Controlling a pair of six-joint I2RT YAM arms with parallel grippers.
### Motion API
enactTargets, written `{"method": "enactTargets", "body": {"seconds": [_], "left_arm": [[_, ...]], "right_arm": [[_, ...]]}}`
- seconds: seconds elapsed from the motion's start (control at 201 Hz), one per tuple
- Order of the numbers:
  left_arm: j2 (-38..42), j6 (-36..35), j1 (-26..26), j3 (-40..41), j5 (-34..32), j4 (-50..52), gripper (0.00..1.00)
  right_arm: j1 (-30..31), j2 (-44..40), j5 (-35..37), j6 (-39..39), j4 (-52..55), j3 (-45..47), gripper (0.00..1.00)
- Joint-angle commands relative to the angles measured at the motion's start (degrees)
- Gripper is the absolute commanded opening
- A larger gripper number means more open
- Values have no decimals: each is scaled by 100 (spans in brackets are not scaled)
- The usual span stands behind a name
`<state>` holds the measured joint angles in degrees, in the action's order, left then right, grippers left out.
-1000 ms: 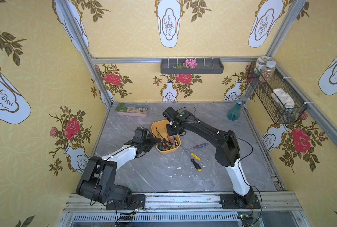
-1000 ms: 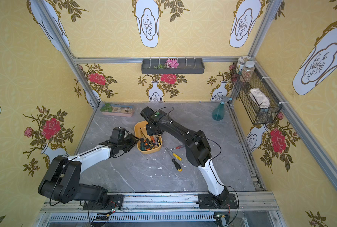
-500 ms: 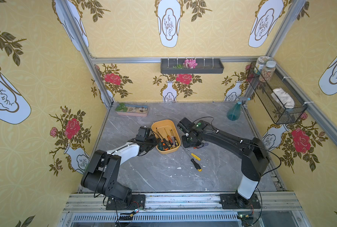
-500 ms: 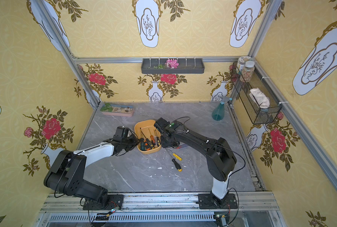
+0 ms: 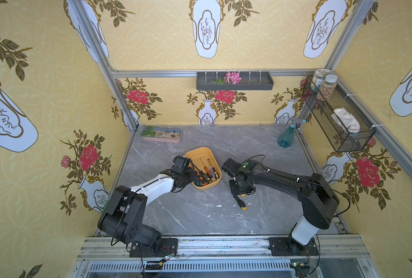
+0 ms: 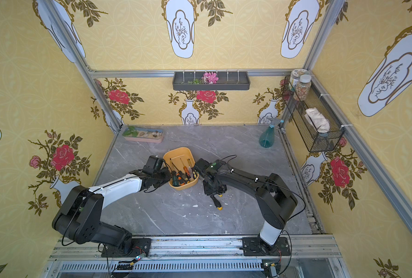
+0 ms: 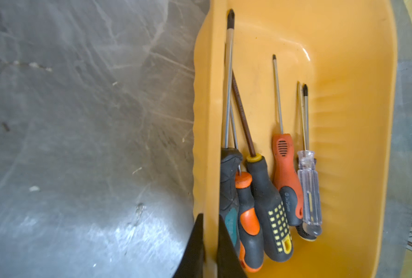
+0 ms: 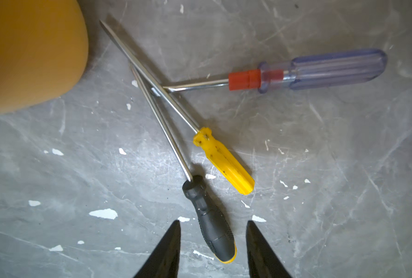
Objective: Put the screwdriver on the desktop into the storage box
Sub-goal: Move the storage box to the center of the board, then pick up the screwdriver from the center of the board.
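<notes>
The yellow-orange storage box (image 5: pixel 197 156) (image 6: pixel 178 154) (image 7: pixel 344 96) sits mid-desktop (image 5: pixel 200 216) with several screwdrivers inside. My left gripper (image 7: pixel 209 231) (image 5: pixel 191 177) is shut on the box's left wall, one finger outside and one inside. Right of the box, three screwdrivers lie crossed on the desktop: a black-handled screwdriver (image 8: pixel 209 216) (image 5: pixel 240 203) (image 6: pixel 216 202), a yellow-handled one (image 8: pixel 224 161) and a clear purple-handled one (image 8: pixel 332 68). My right gripper (image 8: pixel 213 234) (image 5: pixel 238 190) hangs open just above the black handle, a finger on either side, not touching it.
A pink tray of pebbles (image 5: pixel 161 136) stands at the back left and a teal spray bottle (image 5: pixel 285 138) at the back right. A wire basket (image 5: pixel 339 120) hangs on the right wall, a dark tray (image 5: pixel 235 81) on the back wall. White chips dot the stone.
My left gripper has closed on the box's wall. My right arm has swung from over the box to the right and come down over the screwdrivers on the desktop.
</notes>
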<state>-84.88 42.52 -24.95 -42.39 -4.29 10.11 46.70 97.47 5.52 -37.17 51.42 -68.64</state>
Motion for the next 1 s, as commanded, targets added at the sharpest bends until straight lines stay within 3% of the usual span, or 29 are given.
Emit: {"method": "enactTargets", "body": {"seconds": [0.0,0.324,0.548,0.816,0.991], "left_arm": [[97,-42,-79,55,-37,261,9],[422,-69,-256,158,-11,557,9],[585,-69,-256,259,0,613,25],[1047,219,-256,153,-375,606,33],[1341,564,-256,116,-737,598,35]], "right_arm": [[110,43,-117,141,15,71,48],[207,355,-312,234,-505,432,47],[226,593,-262,422,-668,468,43],[259,947,-232,638,-769,342,34],[304,987,-245,673,-739,362,23]]}}
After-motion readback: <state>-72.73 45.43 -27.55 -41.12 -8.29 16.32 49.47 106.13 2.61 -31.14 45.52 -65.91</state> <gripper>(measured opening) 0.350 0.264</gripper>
